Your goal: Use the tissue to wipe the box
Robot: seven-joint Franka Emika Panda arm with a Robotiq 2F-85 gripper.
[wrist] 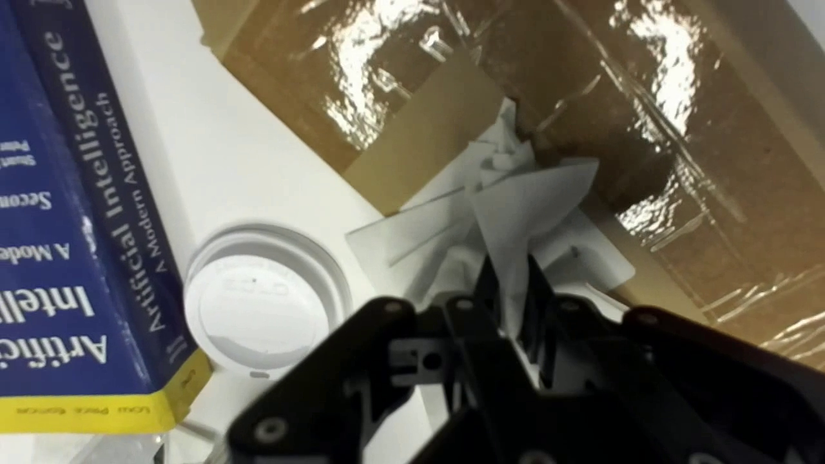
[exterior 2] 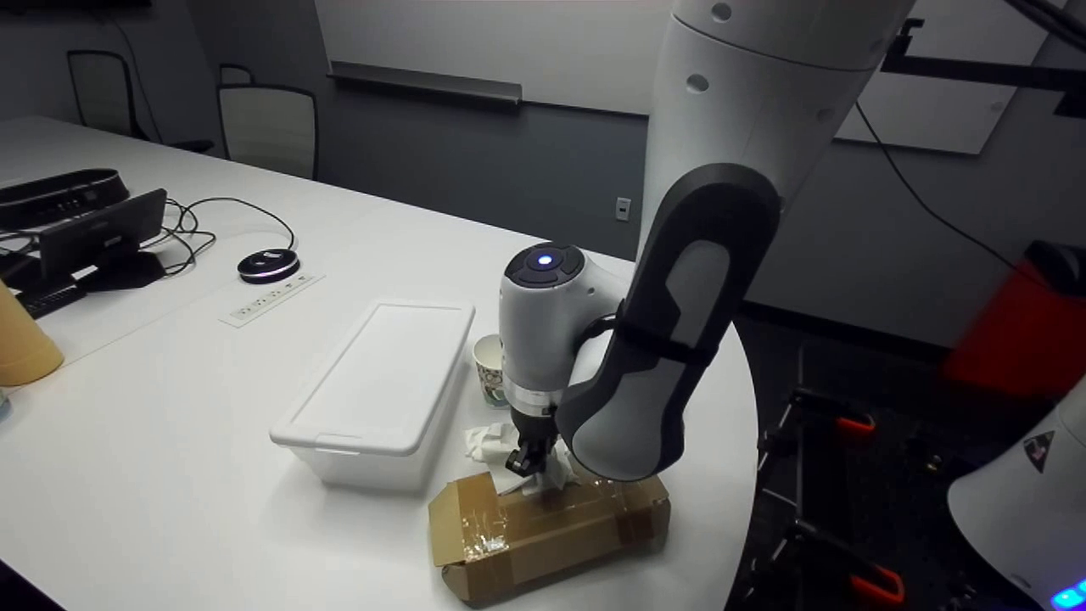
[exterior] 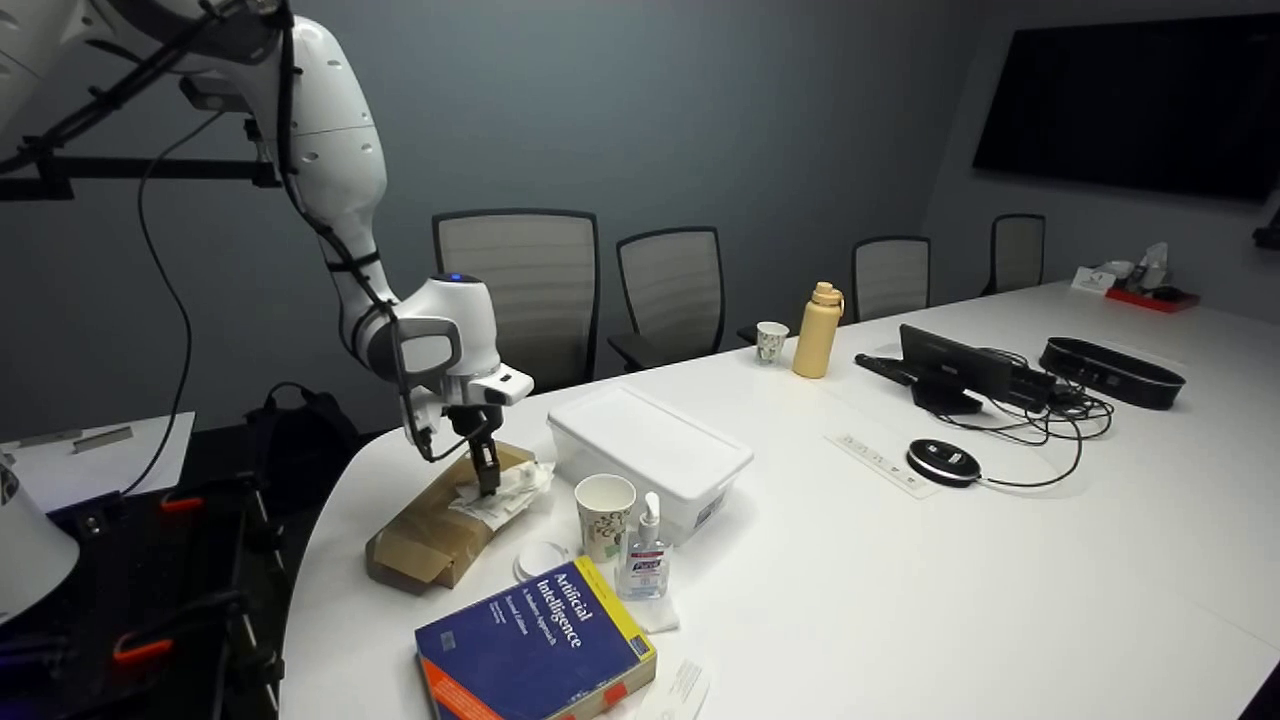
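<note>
The tan cardboard box [exterior: 425,535] lies on the white table, its top crossed by shiny tape; it also shows in an exterior view [exterior 2: 585,535] and the wrist view [wrist: 425,119]. The crumpled white tissue [wrist: 535,200] lies spread over one long edge of the box, partly on its top and partly past its side. It shows in both exterior views [exterior: 522,490] [exterior 2: 489,441]. My gripper [wrist: 514,274] points down and is shut on the tissue, with a fold pinched between its fingertips. In both exterior views the gripper [exterior: 488,482] [exterior 2: 526,462] is at the box's edge.
A lidded white container [exterior: 650,440] stands beside the box. A paper cup [exterior: 604,515], a sanitizer bottle [exterior: 643,565], a white cup lid [wrist: 258,312] and a thick blue and yellow book [wrist: 77,225] stand or lie close by. A tan bottle [exterior: 818,335] is farther off.
</note>
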